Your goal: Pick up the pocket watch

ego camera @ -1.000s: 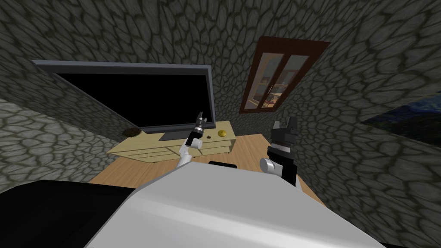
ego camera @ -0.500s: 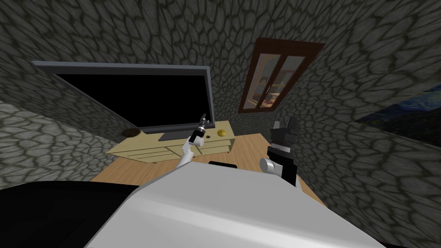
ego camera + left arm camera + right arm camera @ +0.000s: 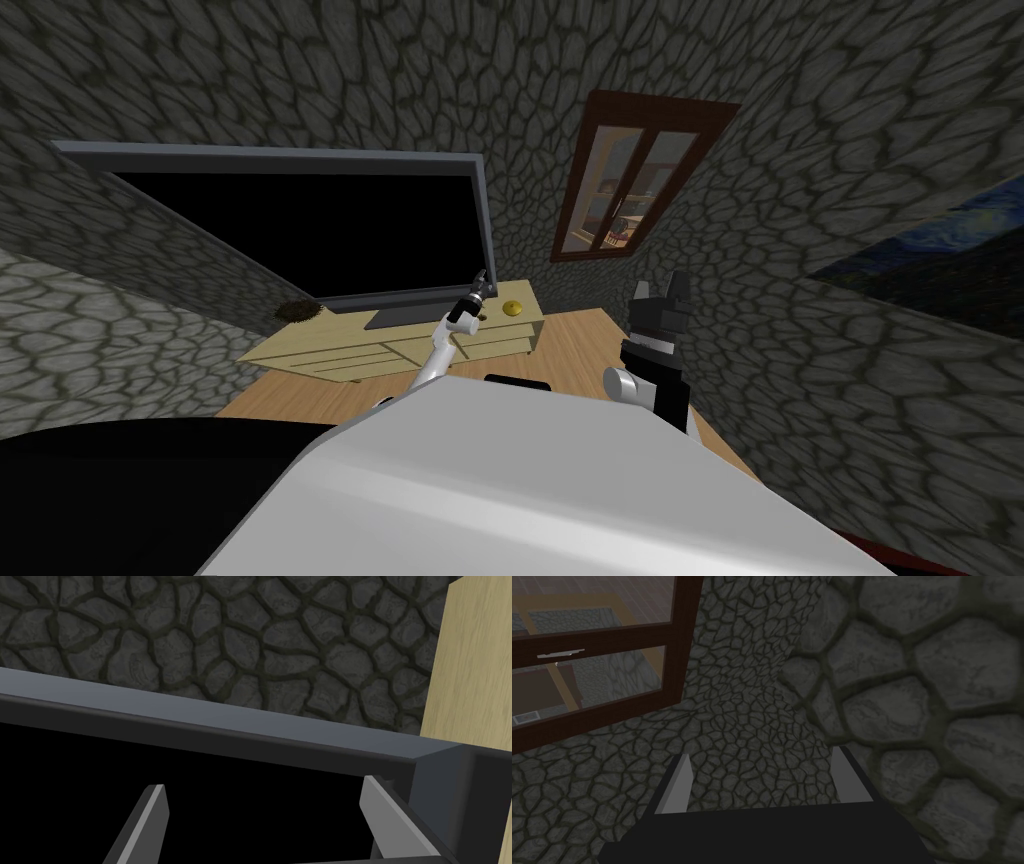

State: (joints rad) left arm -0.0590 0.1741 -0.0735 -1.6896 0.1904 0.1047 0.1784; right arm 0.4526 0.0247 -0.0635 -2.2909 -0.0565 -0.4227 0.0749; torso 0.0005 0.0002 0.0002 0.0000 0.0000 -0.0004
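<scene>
Status of the task object: the pocket watch [image 3: 514, 308], a small dark item just left of a yellow object, lies on top of the low pale wooden cabinet [image 3: 330, 345], near the cabinet's right end. It lies to the right of the dark grey stand foot [image 3: 400, 317] of the large flat television [image 3: 300, 225], which has a dark grey frame and a black screen.

Left arm: I have it stretched forward over the cabinet. In the head view the left gripper [image 3: 481, 284] sits just above the watch, near it and not touching it. I cannot tell its height above the cabinet top. In the left wrist view the left gripper [image 3: 262, 783] points at a corner of the television frame [image 3: 200, 721], with pale wood [image 3: 475, 666] beside that corner and grey stone wall [image 3: 225, 641] behind. The jaws are released, standing wide apart with nothing between them.

Right arm: I hold it raised at my right side, well apart from the cabinet, above the wooden floor [image 3: 580, 345]. The right gripper [image 3: 660, 287] points upward. In the right wrist view the right gripper [image 3: 762, 753] has its jaws released and holds nothing.

Other item: a dark brown bristly clump [image 3: 298, 310] rests on the cabinet's left end, well apart from the watch.
</scene>
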